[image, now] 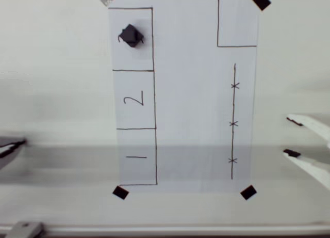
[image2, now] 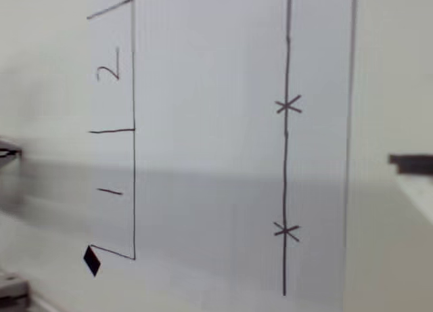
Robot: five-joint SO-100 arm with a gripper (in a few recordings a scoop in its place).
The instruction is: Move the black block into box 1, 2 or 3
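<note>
On the white paper [image: 185, 93] below me I read a handwritten "2" [image: 133, 98] inside the middle drawn rectangle of the left column, lying on its side in the overhead view. In the rectangle under it stands a single stroke, a "1" [image: 136, 157], also turned sideways. Both digits show again in my wrist view, the "2" [image2: 108, 67] above the "1" [image2: 109, 191]. Along the long pen line at the right of the sheet sit three small "x" marks [image: 235, 85], two of them in my wrist view [image2: 288, 106]. The top rectangle, where the black block [image: 131, 35] sits, shows me no legible digit
</note>
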